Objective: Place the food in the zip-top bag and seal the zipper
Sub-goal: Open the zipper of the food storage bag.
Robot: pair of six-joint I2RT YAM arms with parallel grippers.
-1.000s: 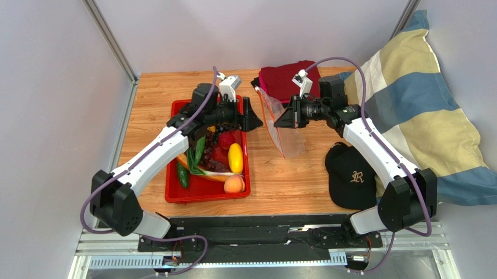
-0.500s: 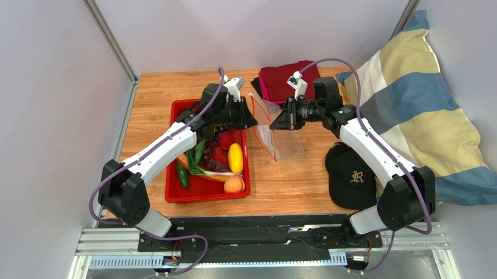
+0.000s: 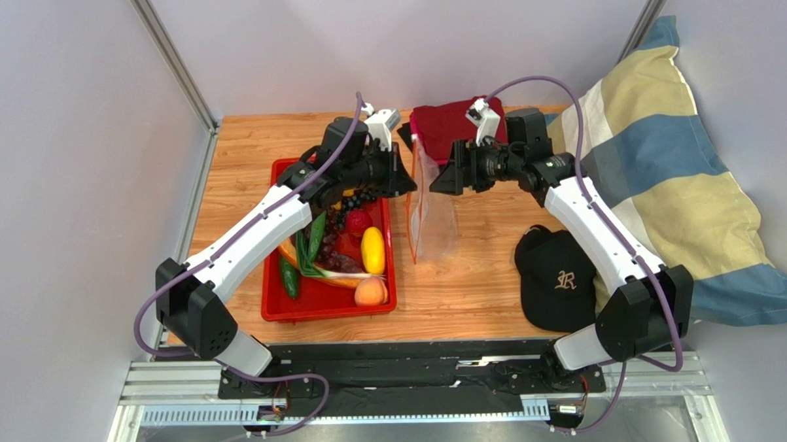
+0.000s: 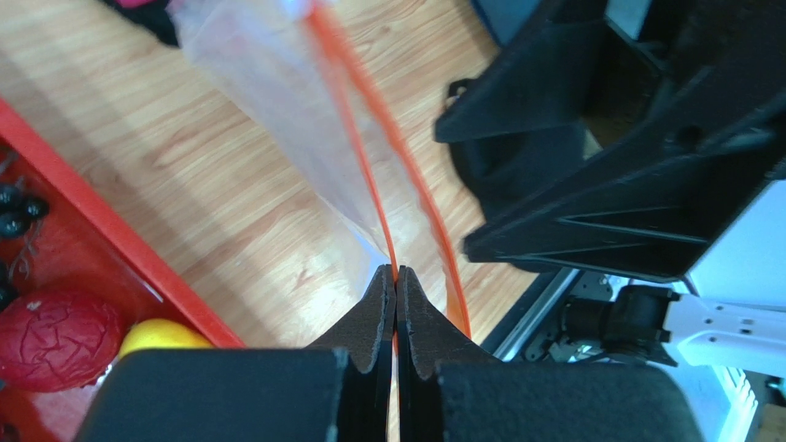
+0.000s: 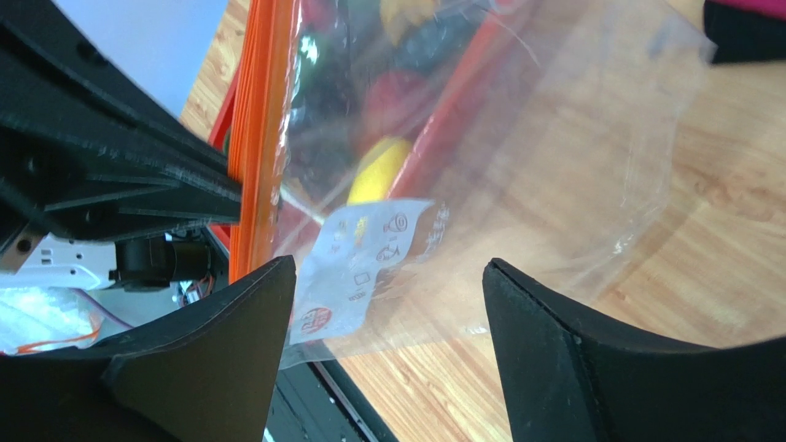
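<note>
The clear zip-top bag [image 3: 433,218] hangs upright between the two grippers, its lower end above the table. My left gripper [image 3: 407,179] [image 4: 397,273] is shut on one side of the bag's orange-red zipper [image 4: 354,120]; the other zipper strip bows away to the right. My right gripper [image 3: 442,180] [image 5: 387,269] is open just right of the bag, with the bag's film and zipper [image 5: 259,138] in front of its fingers. The food [image 3: 371,249] lies in the red tray: a yellow lemon, grapes [image 3: 344,219], a peach [image 3: 370,292] and green vegetables.
The red tray [image 3: 275,306] lies left of the bag. Folded dark red cloths [image 3: 451,127] lie at the back, a black cap [image 3: 557,279] at the front right. A striped pillow [image 3: 661,172] fills the right side.
My left gripper shut on the bag's zipper edge. My right gripper let go of the bag and opened. The bag swung upright.
</note>
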